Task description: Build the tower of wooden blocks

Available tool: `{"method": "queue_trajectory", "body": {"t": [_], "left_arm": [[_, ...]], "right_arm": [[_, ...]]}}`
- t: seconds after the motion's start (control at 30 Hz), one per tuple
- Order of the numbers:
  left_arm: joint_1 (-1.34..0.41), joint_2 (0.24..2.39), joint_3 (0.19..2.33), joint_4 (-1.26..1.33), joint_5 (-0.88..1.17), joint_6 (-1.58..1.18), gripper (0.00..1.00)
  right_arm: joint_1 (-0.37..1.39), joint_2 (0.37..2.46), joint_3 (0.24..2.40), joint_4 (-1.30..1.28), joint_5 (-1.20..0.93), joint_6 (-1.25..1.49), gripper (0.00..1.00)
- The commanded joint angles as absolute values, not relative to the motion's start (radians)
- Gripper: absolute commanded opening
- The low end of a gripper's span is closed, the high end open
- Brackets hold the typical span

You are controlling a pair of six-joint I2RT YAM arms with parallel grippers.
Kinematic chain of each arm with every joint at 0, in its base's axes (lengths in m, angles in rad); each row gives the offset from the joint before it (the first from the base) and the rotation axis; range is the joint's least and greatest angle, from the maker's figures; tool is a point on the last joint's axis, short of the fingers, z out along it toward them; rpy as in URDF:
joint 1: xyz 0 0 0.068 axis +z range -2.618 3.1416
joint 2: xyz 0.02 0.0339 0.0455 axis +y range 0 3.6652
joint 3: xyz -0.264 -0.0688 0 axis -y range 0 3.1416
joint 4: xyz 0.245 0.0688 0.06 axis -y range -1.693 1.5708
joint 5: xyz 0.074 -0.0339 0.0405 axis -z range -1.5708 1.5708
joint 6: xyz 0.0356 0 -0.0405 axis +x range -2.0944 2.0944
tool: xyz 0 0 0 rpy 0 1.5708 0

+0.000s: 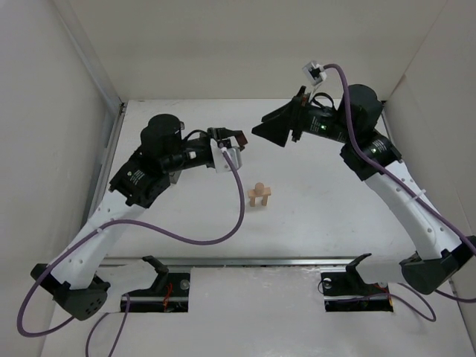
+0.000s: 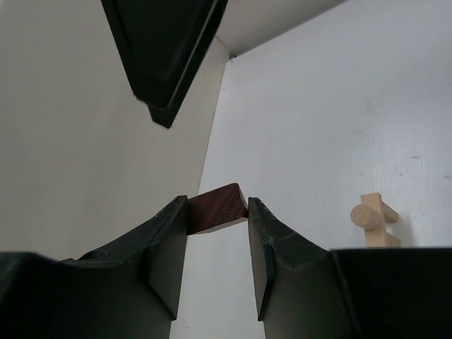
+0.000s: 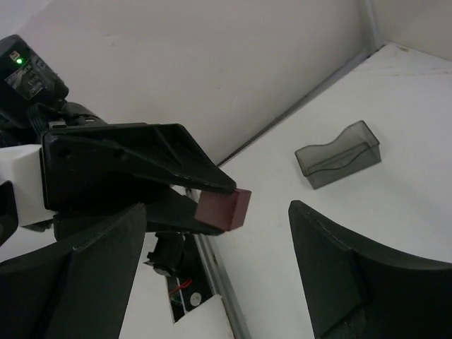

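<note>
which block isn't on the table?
The dark red cube, held in the left gripper; the pale blocks are all stacked on the table.

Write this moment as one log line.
left hand: holds red-brown cube aloft | right hand: open, empty | arch: standing, cube not yet on it

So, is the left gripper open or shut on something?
Shut on the dark red-brown cube: the left gripper pinches its two sides.
</note>
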State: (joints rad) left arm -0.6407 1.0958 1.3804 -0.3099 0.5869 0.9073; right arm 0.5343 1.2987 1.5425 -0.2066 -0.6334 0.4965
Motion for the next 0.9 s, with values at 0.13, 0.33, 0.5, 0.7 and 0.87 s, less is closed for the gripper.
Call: {"method": "queue_trajectory", "body": {"t": [0.13, 0.33, 0.5, 0.7, 0.87], "left_arm": [[-0.701, 1.062, 1.381, -0.184, 0.531, 0.871, 0.0], [-0.71, 1.051, 1.362, -0.164, 0.52, 0.882, 0.0], [-0.71, 1.051, 1.342, -0.155, 0.52, 0.9, 0.0], [-0.71, 1.042, 1.322, -0.135, 0.488, 0.925, 0.0], [-0.71, 1.042, 1.304, -0.126, 0.479, 0.934, 0.0]], "right_arm": [[0.577, 1.339, 1.562, -0.135, -0.664, 0.522, 0.84], [0.577, 1.367, 1.542, -0.17, -0.644, 0.522, 0.84], [0.598, 1.402, 1.586, -0.17, -0.664, 0.531, 0.77], [0.607, 1.433, 1.597, -0.17, -0.693, 0.531, 0.72], [0.617, 1.463, 1.597, -0.17, -0.715, 0.549, 0.71]]}}
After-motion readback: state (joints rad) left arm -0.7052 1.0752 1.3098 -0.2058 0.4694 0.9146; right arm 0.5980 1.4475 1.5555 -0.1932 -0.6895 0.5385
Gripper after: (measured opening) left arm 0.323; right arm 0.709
